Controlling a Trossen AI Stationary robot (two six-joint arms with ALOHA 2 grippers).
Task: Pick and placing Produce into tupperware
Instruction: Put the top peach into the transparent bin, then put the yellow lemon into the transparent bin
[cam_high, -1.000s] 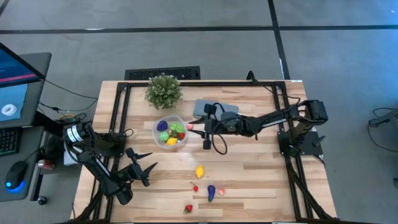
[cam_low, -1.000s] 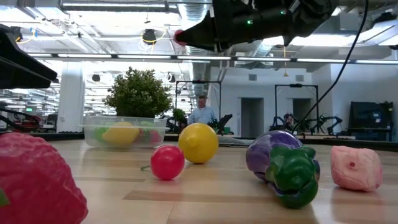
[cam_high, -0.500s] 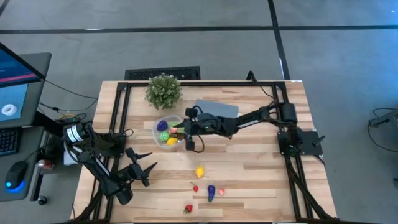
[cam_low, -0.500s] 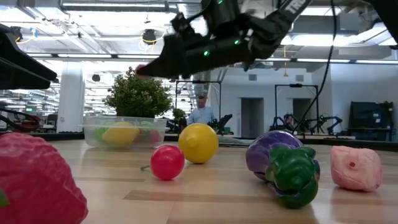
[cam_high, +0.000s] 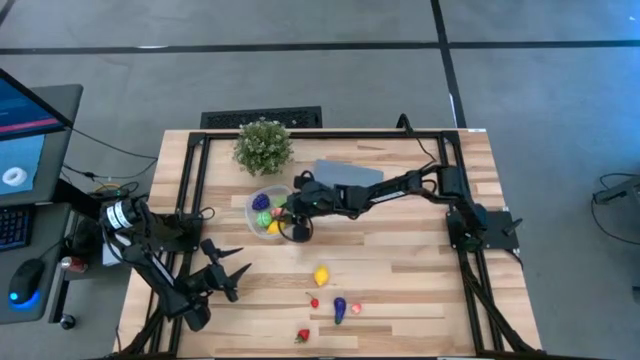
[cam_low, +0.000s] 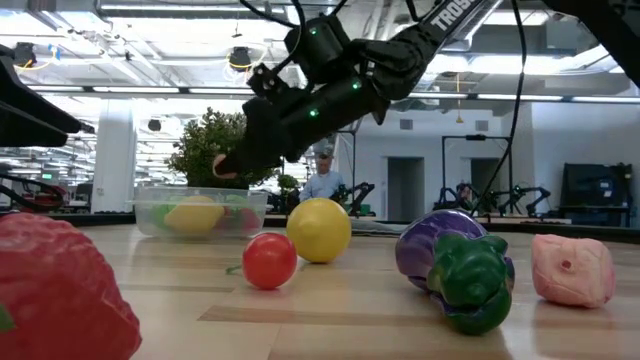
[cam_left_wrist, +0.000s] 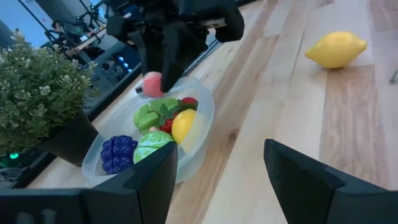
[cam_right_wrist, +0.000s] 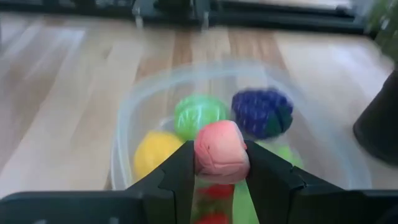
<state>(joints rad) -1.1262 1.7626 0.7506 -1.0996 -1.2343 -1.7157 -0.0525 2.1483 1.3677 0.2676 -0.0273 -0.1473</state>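
The clear round tupperware (cam_high: 258, 214) stands left of the table's middle and holds yellow, green, purple-blue and red produce (cam_left_wrist: 155, 127). My right gripper (cam_right_wrist: 222, 163) hangs just over the tupperware (cam_right_wrist: 134, 118), shut on a pink piece of produce (cam_right_wrist: 221, 151). More produce lies toward the near edge: a yellow lemon (cam_high: 321, 275), a small red piece (cam_high: 314, 302), a purple-and-green piece (cam_high: 340, 310), a pink one (cam_high: 356, 308) and a strawberry (cam_high: 303, 336). My left gripper (cam_high: 235, 275) waits open at the near left. My right gripper pinches the pink piece by its two sides (cam_right_wrist: 200, 155) between its two fingers, near their free ends. The fingers slant downward from the table's right. The piece (cam_low: 226, 166) is lifted clear, above the tupperware's open top.
A leafy potted plant (cam_high: 263, 145) stands just beyond the tupperware at the far left. A flat grey-blue cloth (cam_high: 352, 173) lies under my right arm. Black frame rails (cam_high: 195, 170) run along the table's edges. Bare wood lies at the right and middle.
My right gripper has carried the pink piece toward the table's left and downward, from beside the tupperware to just over it, and has tipped further down. It stays shut on the piece.
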